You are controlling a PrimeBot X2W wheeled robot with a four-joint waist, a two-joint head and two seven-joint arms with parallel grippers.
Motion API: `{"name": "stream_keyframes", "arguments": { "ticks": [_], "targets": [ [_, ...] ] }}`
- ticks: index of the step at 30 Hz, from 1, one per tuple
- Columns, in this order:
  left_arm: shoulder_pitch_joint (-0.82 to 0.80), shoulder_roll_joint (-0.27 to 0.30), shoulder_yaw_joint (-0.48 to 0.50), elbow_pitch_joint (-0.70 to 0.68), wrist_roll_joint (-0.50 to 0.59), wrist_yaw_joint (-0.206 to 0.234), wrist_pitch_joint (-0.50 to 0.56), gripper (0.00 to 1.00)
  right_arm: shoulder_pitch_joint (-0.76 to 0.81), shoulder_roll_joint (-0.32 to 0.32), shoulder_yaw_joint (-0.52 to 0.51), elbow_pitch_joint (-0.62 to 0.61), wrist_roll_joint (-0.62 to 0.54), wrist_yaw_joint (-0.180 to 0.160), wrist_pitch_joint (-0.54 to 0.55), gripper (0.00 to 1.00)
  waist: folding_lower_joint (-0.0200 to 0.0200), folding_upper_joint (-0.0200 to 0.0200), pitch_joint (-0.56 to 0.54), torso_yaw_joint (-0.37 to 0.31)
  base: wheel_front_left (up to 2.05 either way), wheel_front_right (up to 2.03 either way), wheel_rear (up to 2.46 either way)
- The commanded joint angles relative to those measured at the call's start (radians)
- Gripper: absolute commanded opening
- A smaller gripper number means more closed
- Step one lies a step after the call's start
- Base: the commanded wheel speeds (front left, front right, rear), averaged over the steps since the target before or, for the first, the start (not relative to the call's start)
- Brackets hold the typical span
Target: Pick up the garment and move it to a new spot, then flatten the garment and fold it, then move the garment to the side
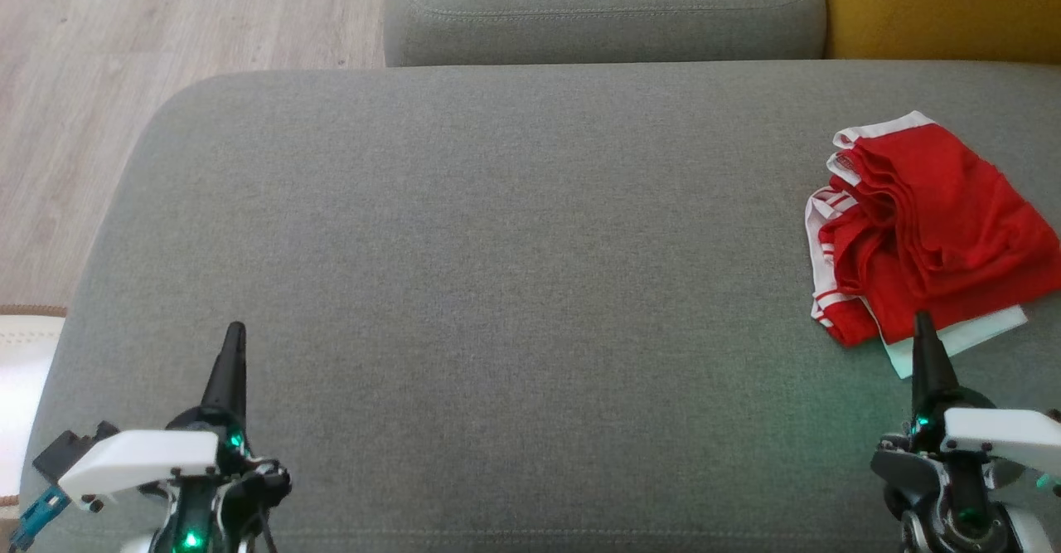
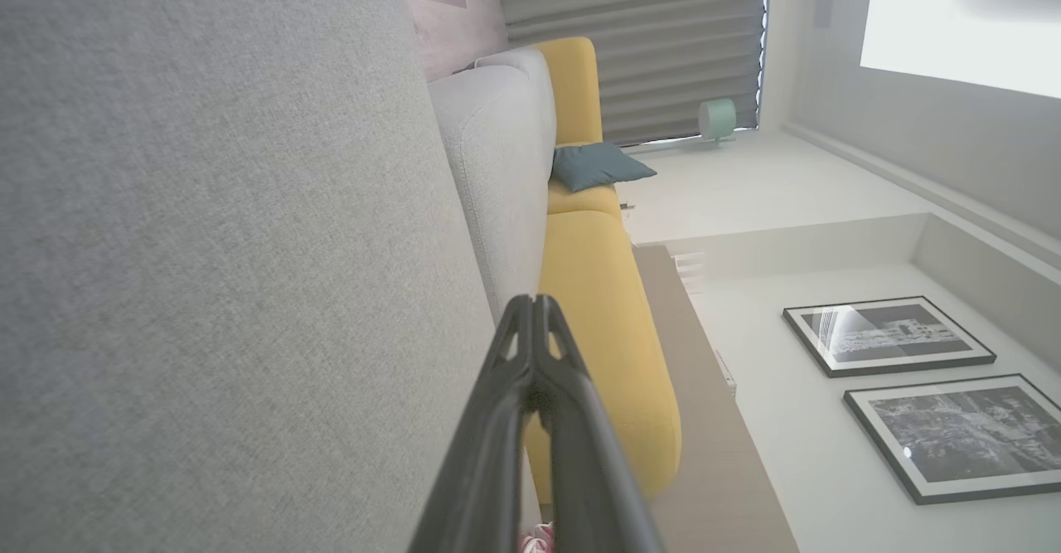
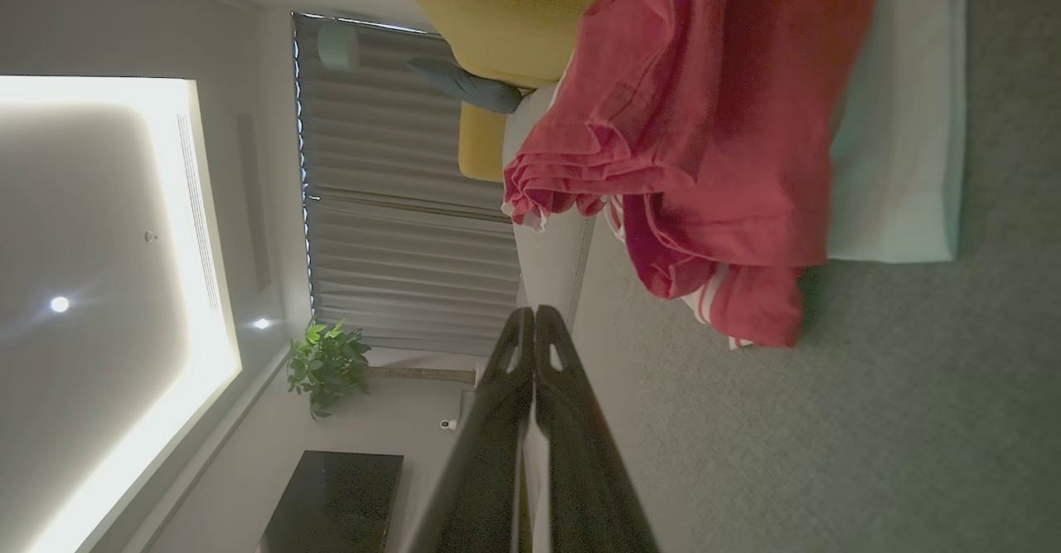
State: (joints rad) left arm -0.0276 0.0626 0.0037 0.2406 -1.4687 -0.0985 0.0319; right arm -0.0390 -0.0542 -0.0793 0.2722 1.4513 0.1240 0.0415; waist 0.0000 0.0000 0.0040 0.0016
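Note:
A red garment point(image 1: 928, 230) with white trim lies in a loose folded heap at the right edge of the grey sofa seat point(image 1: 514, 288). Just below its near white edge stands my right gripper point(image 1: 922, 321), shut and empty, its tip close to the cloth. The right wrist view has the garment point(image 3: 713, 138) ahead and to the right of the closed fingers point(image 3: 530, 325), apart from them. My left gripper point(image 1: 237, 331) rests shut and empty over the seat's near left corner, far from the garment. In the left wrist view its fingertips point(image 2: 531, 304) meet over the cushion.
A grey back cushion point(image 1: 605, 6) runs along the far side, with a yellow sofa section point(image 1: 945, 6) at its right. Wooden floor point(image 1: 124, 55) lies beyond the seat's left edge. A white object point(image 1: 21, 371) sits by the near left.

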Motion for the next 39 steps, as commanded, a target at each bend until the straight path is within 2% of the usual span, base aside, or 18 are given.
{"name": "stream_keyframes", "arguments": {
  "ticks": [1, 14, 39],
  "targets": [
    [-0.061, 0.019, 0.037, -0.024, -0.027, -0.01, 0.007, 0.0, -0.059, -0.018, 0.012, -0.031, 0.03, 0.006, 0.009, 0.0, 0.0, 0.0, 0.0, 0.0, 0.0, 0.0, 0.0],
    [-0.077, 0.018, 0.067, 0.002, -0.175, -0.032, 0.047, 0.0, -0.066, -0.018, -0.005, -0.029, 0.182, 0.007, 0.048, 0.0, 0.0, 0.0, -0.001, -0.002, 0.0, 0.0, 0.0],
    [-0.078, 0.011, 0.078, 0.003, -0.166, -0.032, 0.056, 0.0, -0.067, -0.012, -0.013, -0.029, 0.175, 0.007, 0.054, 0.0, 0.0, 0.0, -0.001, -0.002, 0.0, 0.0, 0.0]
  ]
}}
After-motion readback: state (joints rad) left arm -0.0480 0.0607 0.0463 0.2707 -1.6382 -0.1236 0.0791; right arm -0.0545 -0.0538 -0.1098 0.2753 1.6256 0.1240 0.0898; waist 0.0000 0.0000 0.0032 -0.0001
